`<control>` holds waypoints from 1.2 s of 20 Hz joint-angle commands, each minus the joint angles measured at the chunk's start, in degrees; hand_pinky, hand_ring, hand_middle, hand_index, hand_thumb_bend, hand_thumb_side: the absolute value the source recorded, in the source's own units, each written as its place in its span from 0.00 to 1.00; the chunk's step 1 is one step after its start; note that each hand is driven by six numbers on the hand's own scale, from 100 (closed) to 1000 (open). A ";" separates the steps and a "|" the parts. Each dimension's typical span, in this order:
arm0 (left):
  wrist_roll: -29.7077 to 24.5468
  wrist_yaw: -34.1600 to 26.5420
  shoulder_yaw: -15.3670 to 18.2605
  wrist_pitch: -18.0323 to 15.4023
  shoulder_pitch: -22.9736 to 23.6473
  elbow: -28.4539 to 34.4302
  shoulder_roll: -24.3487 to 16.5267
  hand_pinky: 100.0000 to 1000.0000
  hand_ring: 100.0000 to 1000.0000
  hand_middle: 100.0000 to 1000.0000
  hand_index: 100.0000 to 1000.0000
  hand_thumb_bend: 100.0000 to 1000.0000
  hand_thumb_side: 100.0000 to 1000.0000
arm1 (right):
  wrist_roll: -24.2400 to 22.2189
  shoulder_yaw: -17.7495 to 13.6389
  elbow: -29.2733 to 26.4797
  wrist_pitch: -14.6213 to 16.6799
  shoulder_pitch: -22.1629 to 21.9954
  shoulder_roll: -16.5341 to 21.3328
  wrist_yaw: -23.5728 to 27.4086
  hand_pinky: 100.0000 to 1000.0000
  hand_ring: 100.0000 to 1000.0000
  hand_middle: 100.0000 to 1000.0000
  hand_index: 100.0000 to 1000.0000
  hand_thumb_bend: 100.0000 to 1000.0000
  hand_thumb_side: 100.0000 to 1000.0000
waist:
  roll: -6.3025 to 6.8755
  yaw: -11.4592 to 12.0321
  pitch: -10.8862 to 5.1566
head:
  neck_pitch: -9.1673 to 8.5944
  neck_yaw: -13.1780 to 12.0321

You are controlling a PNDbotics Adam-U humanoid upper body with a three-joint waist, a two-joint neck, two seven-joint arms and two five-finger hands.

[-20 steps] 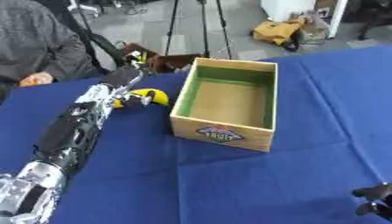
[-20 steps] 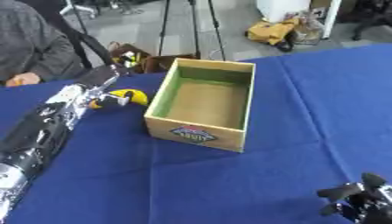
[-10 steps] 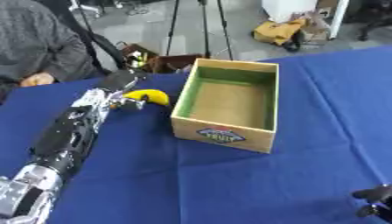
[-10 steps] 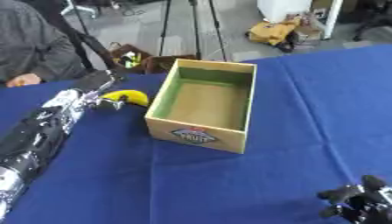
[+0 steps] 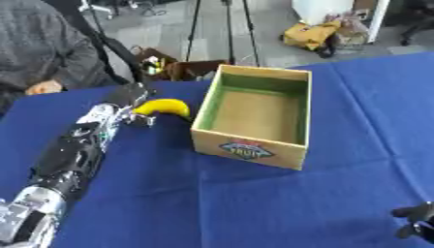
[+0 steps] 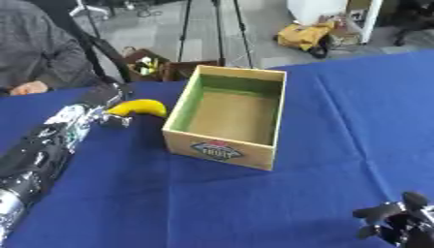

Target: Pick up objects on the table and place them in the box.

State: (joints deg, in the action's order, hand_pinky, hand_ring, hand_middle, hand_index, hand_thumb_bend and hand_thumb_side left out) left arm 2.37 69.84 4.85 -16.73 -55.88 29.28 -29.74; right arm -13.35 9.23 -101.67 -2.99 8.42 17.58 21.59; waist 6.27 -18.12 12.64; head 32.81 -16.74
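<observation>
Box [image 5: 254, 116] open-topped, wooden, green inner walls, nothing inside, mid blue counter [image 5: 254, 203]. Bare cloth in front of box and to its right. Front label on box: colourful fruit logo, wording unreadable. Banana [image 5: 162, 106] just left of box, not yet held, left hand [image 5: 127, 104] open round its near end. Right hand [image 6: 398, 220] well right and in front of box, fingers relaxed, holding nothing. Person's sleeve behind box, far left.

My left arm stretches forward across the left side, and my left hand [image 5: 134, 109] is open at the banana's near end, not gripping it. My right hand [image 6: 398, 222] sits low at the right corner, fingers loosely spread, pointing left.
</observation>
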 commanded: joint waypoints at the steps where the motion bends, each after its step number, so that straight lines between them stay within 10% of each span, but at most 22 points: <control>1: -0.35 -0.45 0.32 0.13 -0.59 0.28 -2.00 0.78 0.70 0.70 0.83 0.09 0.06 | -0.28 0.13 -1.40 0.02 0.60 1.22 0.39 0.47 0.66 0.42 0.48 0.00 0.91 | -0.15 0.00 -0.74 | -0.69 0.07; 11: 0.36 -2.23 0.24 0.42 -0.25 -0.09 -1.96 0.80 0.73 0.74 0.84 0.05 0.11 | -0.42 0.17 -1.22 0.00 0.74 0.95 -0.10 0.47 0.66 0.42 0.48 0.00 0.91 | 0.22 -0.57 0.10 | -1.06 0.12; 24: -1.27 -3.23 0.18 0.67 0.02 -0.12 -1.65 0.63 0.35 0.28 0.65 0.00 0.10 | -0.43 0.05 -1.05 0.02 0.64 0.69 -0.36 0.47 0.66 0.42 0.48 0.00 0.91 | 0.12 -0.58 0.28 | -1.00 0.24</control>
State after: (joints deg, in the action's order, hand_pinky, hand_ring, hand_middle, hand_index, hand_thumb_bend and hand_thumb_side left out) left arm 1.42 66.71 4.85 -16.22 -55.43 28.88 -29.75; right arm -13.63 9.54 -101.77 -3.05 8.59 17.57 21.36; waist 6.85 -18.74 13.70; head 32.55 -16.56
